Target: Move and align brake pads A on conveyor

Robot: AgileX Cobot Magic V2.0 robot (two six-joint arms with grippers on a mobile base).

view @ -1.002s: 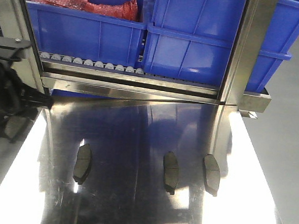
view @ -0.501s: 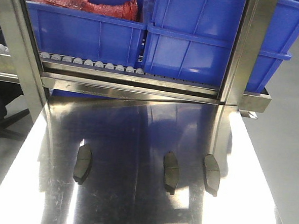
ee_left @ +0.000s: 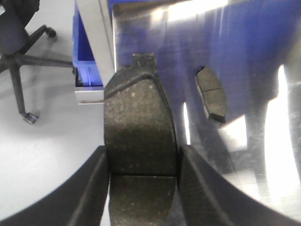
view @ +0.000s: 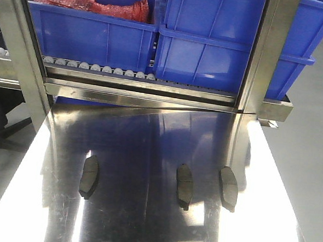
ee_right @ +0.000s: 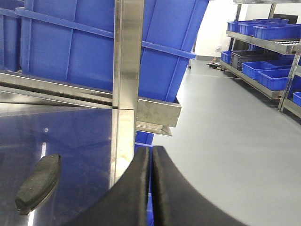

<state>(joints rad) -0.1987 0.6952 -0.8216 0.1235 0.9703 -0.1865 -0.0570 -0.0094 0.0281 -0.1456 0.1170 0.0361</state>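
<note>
Three brake pads lie on the shiny steel table (view: 144, 229): one at the left (view: 89, 176), one in the middle (view: 184, 185) and one to its right (view: 228, 188). Neither gripper shows in the front view. In the left wrist view my left gripper (ee_left: 142, 155) is shut on another brake pad (ee_left: 138, 117), held over the table's left edge, with one pad (ee_left: 210, 94) lying on the steel beyond it. My right gripper (ee_right: 151, 149) is shut with nothing in it, at the table's right edge, and a pad (ee_right: 40, 181) lies to its left. The conveyor is the steel table.
Blue bins (view: 204, 47) sit on a roller rack behind the table, one holding red bags (view: 86, 1). Steel uprights (view: 264, 61) stand at the table's back corners. An office chair (ee_left: 19, 33) stands on the floor to the left. More shelves of blue bins (ee_right: 263, 28) stand far right.
A black arm at the left edge of the front view two seconds ago has gone out of that view. The three pads on the table have not moved.
</note>
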